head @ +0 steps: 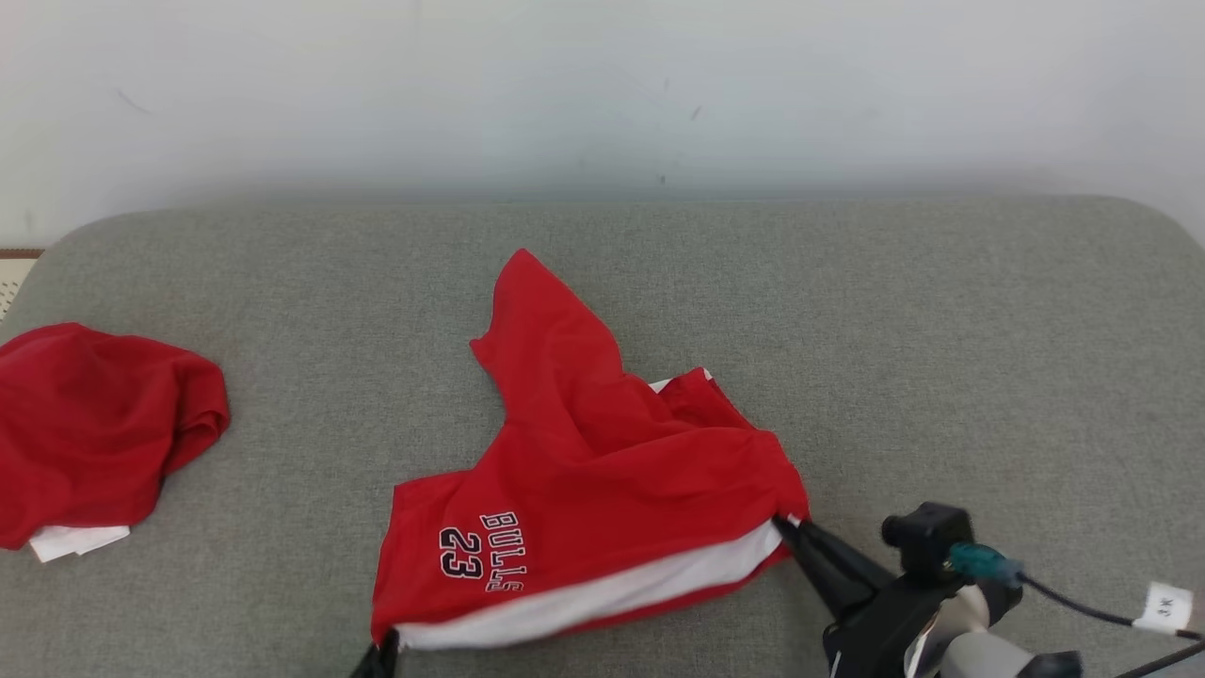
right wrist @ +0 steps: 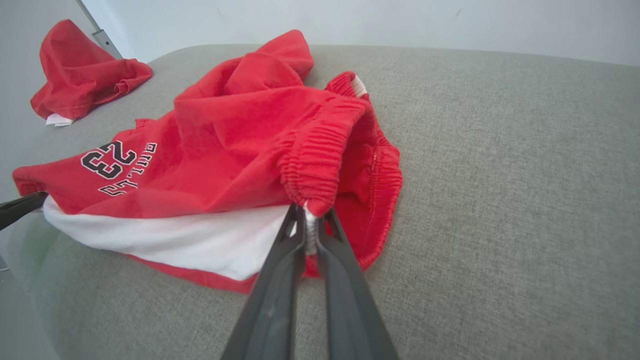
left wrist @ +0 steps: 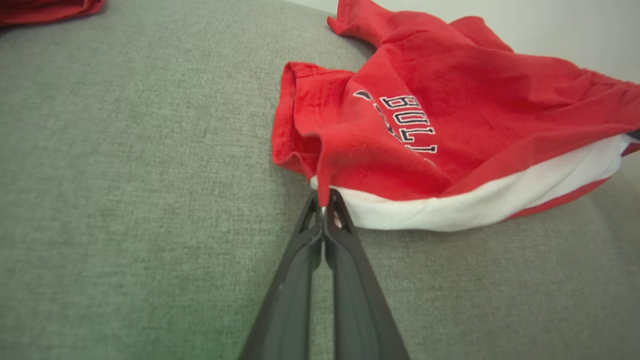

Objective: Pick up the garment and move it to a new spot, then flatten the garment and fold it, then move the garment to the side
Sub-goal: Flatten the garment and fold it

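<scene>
Leaves spare red cloth heaped well left of left claw. Pinches hem corner of garment in it, waistband in right claw, rest crumpled between on bench. Seems gripped only; awaits lift, move, flattening, folding.

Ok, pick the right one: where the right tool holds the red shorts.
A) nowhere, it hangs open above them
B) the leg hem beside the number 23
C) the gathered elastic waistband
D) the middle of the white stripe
C: the right wrist view has the right tool shut on the elastic waistband of the red shorts, while the left tool pinches the far hem corner.
</scene>
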{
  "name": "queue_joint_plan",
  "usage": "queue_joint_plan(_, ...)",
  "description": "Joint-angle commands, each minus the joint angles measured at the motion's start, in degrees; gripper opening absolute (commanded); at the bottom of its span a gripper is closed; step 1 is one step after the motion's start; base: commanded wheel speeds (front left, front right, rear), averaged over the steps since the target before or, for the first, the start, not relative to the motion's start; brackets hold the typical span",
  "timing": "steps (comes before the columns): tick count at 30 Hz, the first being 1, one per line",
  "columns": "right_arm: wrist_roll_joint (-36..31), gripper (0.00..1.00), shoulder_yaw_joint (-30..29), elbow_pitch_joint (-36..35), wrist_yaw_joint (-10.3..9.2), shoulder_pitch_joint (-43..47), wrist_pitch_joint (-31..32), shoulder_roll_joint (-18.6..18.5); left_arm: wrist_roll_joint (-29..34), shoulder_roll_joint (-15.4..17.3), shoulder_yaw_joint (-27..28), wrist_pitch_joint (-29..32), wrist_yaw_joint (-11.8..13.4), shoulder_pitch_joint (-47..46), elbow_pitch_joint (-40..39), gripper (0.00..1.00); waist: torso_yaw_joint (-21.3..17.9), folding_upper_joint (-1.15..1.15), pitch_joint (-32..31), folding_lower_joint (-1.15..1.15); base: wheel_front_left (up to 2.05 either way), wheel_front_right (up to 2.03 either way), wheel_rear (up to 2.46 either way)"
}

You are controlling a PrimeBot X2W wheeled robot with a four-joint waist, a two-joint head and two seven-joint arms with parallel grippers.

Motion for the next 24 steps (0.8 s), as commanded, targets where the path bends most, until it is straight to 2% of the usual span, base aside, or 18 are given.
queue_joint_plan(1, 1.3, 0.00, -0.7, -1.2, -0.01, -0.3, -0.4, -0.8, 0.6, 0.5, 0.5, 0.0, 0.0, 1.0, -1.7, 0.00, 0.1, -0.01, -0.1, 0.00, 0.00, 0.00, 0.00)
queue_joint_plan(8, 6.0, 0.00, -2.9, -9.1, -0.01, -1.7, -0.6, -4.2, 1.4, 3.2, -0.2, 0.2, 0.0, -2.9, -10.0, 0.00, 0.6, -0.01, 0.4, 0.00, 0.00, 0.00, 0.00)
queue_joint_plan(12, 6.6, 0.00, -2.2, -11.9, -0.02, -5.7, 1.1, -6.0, 1.0, 6.2, -3.4, 2.5, 0.0, -9.6, -12.3, 0.00, 0.4, -0.01, 1.6, 0.00, 0.00, 0.00, 0.00)
queue_joint_plan(14, 7.5, 0.00, -1.9, -13.0, -0.01, -9.1, 2.3, -5.6, -0.2, 8.6, -5.0, 4.4, 0.0, -14.4, -12.8, 0.00, -0.2, -0.01, 2.9, 0.00, 0.00, 0.00, 0.00)
queue_joint_plan(15, 7.5, 0.00, -1.9, -13.0, -0.01, -9.1, 2.3, -5.6, -0.2, 8.6, -5.0, 4.4, 0.0, -14.4, -12.8, 0.00, -0.2, -0.01, 2.9, 0.00, 0.00, 0.00, 0.00)
queue_joint_plan(19, 9.3, 0.00, -1.1, -12.6, -0.02, -18.5, 5.1, -4.5, -2.6, 13.4, -7.0, 7.7, 0.0, -26.1, -12.6, 0.00, -2.3, -0.01, 7.0, 0.00, 0.00, 0.00, 0.00)
queue_joint_plan(24, 11.9, 0.00, -0.2, -8.5, -0.01, -32.6, 7.1, -2.3, -6.6, 18.4, -10.5, 11.1, 0.0, -42.6, -9.4, 0.00, -4.1, -0.01, 13.1, 0.00, 0.00, 0.00, 0.00)
